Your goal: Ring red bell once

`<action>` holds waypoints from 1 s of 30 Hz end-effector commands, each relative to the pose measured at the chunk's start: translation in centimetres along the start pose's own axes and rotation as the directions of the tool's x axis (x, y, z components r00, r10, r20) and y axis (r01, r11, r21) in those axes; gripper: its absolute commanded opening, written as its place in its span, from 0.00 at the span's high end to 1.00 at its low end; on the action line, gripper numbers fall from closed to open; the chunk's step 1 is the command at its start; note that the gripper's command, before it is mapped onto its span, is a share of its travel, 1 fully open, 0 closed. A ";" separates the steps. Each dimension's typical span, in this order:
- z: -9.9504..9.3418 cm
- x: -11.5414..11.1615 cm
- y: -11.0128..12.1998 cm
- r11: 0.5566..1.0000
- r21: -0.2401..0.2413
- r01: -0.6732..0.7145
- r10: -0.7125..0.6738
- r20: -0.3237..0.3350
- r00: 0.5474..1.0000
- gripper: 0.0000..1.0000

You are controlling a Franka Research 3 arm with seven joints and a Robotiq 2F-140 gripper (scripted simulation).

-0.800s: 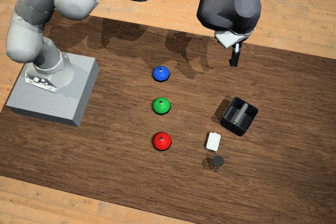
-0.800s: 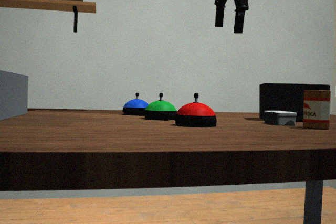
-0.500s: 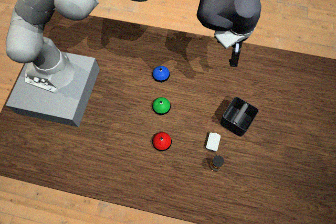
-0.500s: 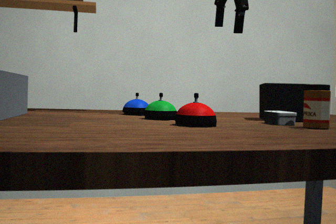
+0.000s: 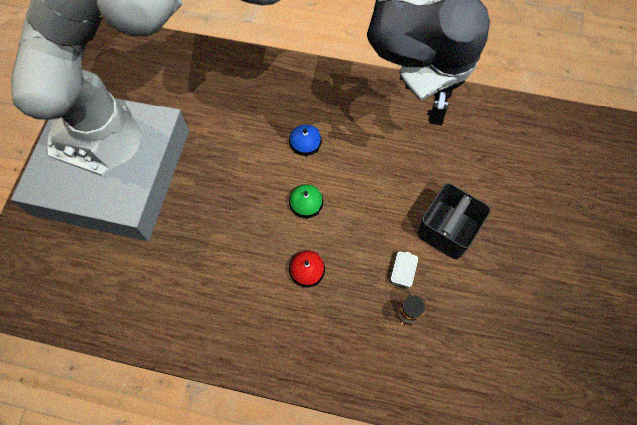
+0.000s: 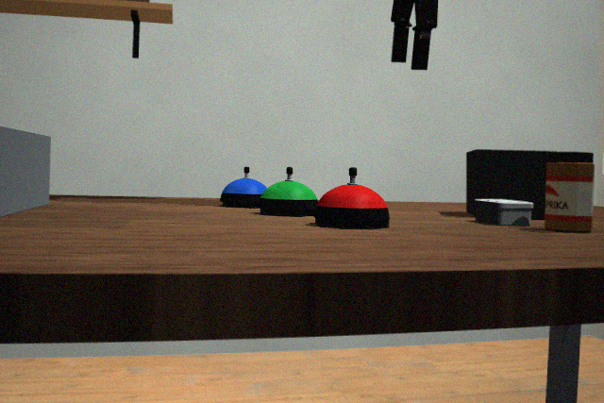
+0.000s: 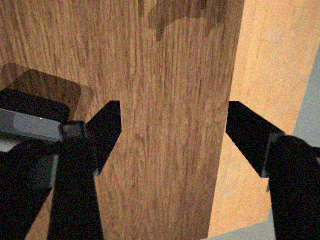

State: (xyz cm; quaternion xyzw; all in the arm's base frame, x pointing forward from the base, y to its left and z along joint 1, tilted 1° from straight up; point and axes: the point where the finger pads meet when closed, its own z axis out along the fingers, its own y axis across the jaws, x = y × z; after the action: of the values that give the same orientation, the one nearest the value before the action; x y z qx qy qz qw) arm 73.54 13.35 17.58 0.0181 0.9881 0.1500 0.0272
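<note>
The red bell [image 5: 307, 267] sits on the dark wooden table, the nearest of a row of three bells; it also shows in the side view [image 6: 352, 203], with its small button [image 6: 352, 174] standing up. My gripper [image 5: 437, 113] hangs high above the far right part of the table, far from the red bell, and it shows near the top of the side view [image 6: 410, 55]. In the wrist view its fingers stand partly apart with only bare table between them. It holds nothing.
A green bell [image 5: 306, 200] and a blue bell [image 5: 305, 138] stand in line behind the red one. To the right are a black bin [image 5: 453, 219], a white box [image 5: 404, 268] and a paprika jar [image 5: 412, 309]. The robot base [image 5: 103, 173] is at the left.
</note>
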 end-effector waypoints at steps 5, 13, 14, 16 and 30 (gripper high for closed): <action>-0.4 2.1 -10.6 0.934 0.102 -0.341 0.336 0.061 0.940 0.90; -0.9 5.6 -18.5 0.808 0.149 -0.570 0.556 0.123 0.822 0.90; -0.9 6.1 -19.4 0.790 0.153 -0.594 0.580 0.131 0.804 0.90; -1.0 7.1 -21.1 0.750 0.158 -0.642 0.625 0.147 0.767 0.90; -1.3 15.6 -31.4 0.430 0.152 -0.890 0.855 0.247 0.456 0.90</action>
State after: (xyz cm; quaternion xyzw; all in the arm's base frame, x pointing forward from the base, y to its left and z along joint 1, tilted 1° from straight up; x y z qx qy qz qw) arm 58.13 -14.31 9.06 0.4541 0.8905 0.0269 -0.0087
